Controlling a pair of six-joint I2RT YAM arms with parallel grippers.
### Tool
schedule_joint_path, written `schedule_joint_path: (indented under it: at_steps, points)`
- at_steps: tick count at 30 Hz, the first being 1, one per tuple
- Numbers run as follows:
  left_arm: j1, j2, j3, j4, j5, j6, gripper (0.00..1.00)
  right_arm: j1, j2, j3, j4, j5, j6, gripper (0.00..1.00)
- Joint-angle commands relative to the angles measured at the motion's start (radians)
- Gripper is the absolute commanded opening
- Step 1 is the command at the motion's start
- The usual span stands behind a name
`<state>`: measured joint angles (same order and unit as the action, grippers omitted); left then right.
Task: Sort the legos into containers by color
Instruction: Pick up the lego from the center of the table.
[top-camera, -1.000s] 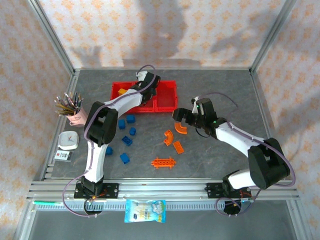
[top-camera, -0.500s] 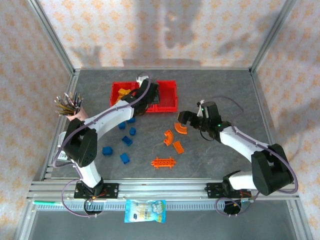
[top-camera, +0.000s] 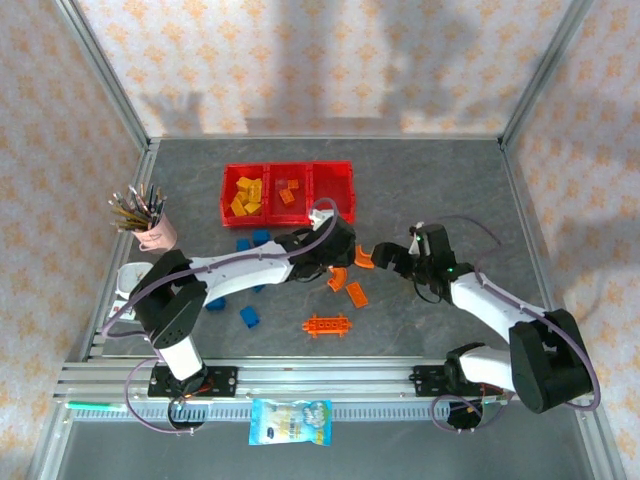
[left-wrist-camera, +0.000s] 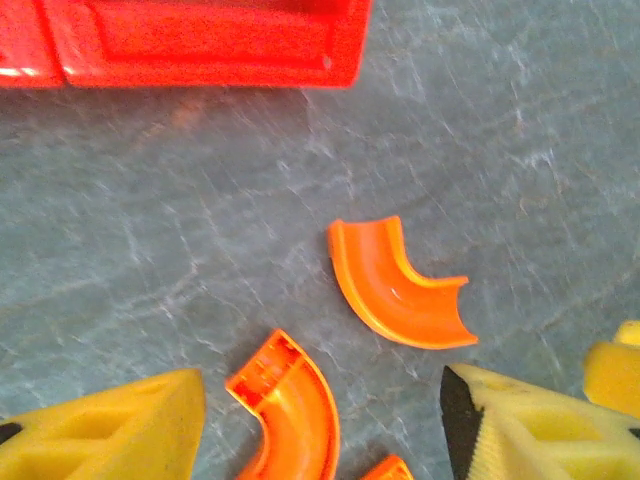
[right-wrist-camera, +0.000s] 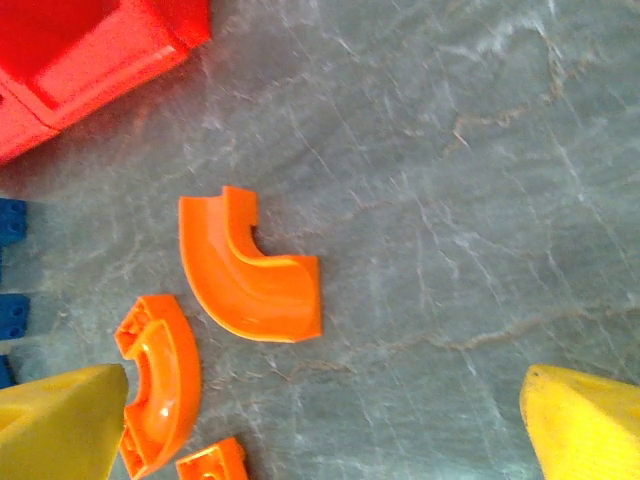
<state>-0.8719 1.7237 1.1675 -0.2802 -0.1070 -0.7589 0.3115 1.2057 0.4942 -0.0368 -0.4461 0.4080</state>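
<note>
The containers are three joined red bins at the back; the left one holds yellow legos, the middle one orange pieces. My left gripper is open low over the table, and a curved orange lego lies between its fingers, untouched. A second curved orange lego lies just ahead of my open right gripper, which holds nothing. Blue legos sit left of centre, partly under the left arm.
An orange ladder-like plate and a small orange piece lie near the front. A pink pencil cup stands at the left, and a snack bag lies on the front rail. The two grippers are close together.
My left arm has swung from over the containers down to the curved orange legos, its jaws widening. The right gripper has shifted a little nearer and rightward.
</note>
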Motion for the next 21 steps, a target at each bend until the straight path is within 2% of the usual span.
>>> schedule_joint_path:
  at_steps: [1,8,15,21]
  points:
    - [-0.024,0.061,0.01,0.005,-0.004,-0.073,0.69,-0.018,-0.006,-0.02,0.021,-0.007,-0.001,1.0]
    - [-0.05,0.133,0.047,-0.071,-0.125,-0.095,0.74,-0.031,0.018,-0.01,0.03,-0.022,-0.012,1.0]
    - [-0.057,0.226,0.074,-0.072,-0.097,-0.073,0.74,-0.036,0.035,-0.013,0.038,-0.025,-0.012,1.0]
    - [-0.064,0.283,0.106,-0.104,-0.132,-0.065,0.7,-0.037,0.041,-0.013,0.042,-0.022,-0.013,1.0]
